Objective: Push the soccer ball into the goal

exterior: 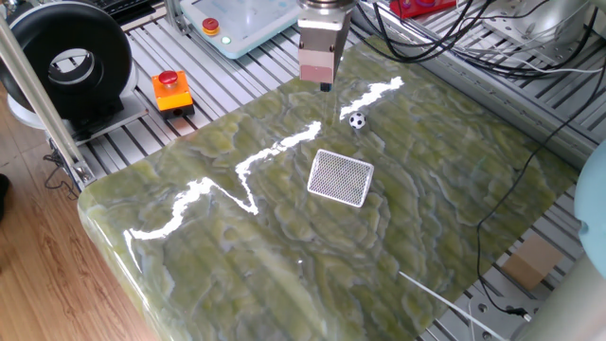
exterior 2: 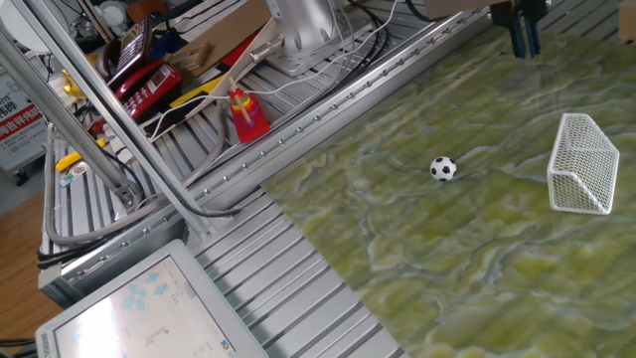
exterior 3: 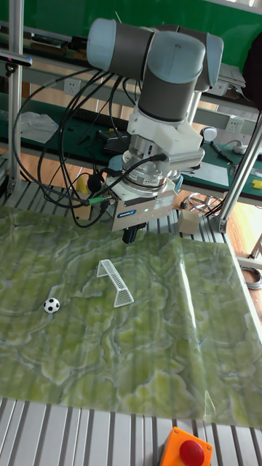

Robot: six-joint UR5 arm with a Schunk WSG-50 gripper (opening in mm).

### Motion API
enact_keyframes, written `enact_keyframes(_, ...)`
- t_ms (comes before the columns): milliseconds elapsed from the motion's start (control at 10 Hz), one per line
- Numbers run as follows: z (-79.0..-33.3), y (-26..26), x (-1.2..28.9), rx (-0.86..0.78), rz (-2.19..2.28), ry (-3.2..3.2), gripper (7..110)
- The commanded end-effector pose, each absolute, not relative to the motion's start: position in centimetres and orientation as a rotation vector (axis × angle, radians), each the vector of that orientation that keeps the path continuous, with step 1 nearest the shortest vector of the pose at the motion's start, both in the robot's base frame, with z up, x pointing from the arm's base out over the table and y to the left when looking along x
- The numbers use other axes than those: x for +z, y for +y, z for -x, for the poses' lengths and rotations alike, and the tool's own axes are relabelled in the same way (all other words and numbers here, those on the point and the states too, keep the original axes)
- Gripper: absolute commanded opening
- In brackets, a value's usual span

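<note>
The soccer ball (exterior: pixel 356 120) is a tiny white sphere with black patches, resting on the green marbled bench (exterior: pixel 284 246). In the other fixed view it lies at about 9 o'clock from the goal (exterior 2: pixel 582 164), a clear gap between them. The goal is a small white frame with rounded corners and a fine grey mesh (its open mouth faces the ball in the other fixed view); nothing lies inside it.

In one fixed view the goal lies at roughly 7 o'clock from the ball, just beside it but not touching. The hand (exterior: pixel 325 85) hangs above the bench at about 10 o'clock from the ball, clear of both ball and goal; its dark fingers (exterior 2: pixel 524 38) look close together, but I cannot tell whether they are fully closed. It holds nothing.

Off the bench at 10 o'clock in one fixed view sits an orange box with a red button (exterior: pixel 171 90).
</note>
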State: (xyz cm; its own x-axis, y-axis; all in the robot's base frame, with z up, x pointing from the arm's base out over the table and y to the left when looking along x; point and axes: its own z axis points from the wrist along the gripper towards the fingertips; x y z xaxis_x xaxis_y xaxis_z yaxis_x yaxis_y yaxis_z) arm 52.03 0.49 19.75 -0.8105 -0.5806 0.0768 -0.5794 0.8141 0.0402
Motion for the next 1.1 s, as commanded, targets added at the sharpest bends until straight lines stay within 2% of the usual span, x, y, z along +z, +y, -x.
enact_keyframes(0,-51.9,1.0,19.7,-0.035,-0.914,-2.916,7)
enact_keyframes(600,-52.2,0.8,19.7,-0.018,-0.93,-2.921,7)
enact_keyframes(1000,-51.9,2.6,19.8,-0.133,-0.987,-2.914,7)
